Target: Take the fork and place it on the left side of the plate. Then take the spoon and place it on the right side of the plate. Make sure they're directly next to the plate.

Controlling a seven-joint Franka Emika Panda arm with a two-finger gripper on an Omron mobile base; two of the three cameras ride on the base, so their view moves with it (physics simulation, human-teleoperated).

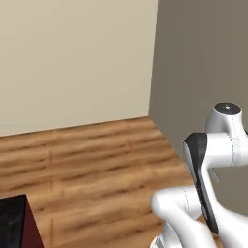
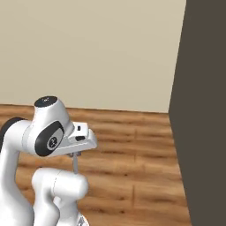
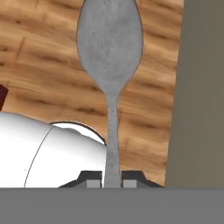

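Note:
A grey metal spoon (image 3: 110, 48) stands between my two finger tips, bowl away from the hand and handle running down into the gripper (image 3: 112, 183), which is shut on that handle. In the right base view the hand is folded back over the arm, and the spoon (image 2: 75, 164) hangs below it as a thin grey stick above the wooden floor. The orange fork and the plate are out of view.
A tall dark grey panel (image 2: 205, 114) rises close on the right. A beige wall (image 1: 72, 58) stands behind a wooden floor (image 1: 97, 160). The corner of a black-topped counter with a dark red side (image 1: 14, 220) shows at the lower left.

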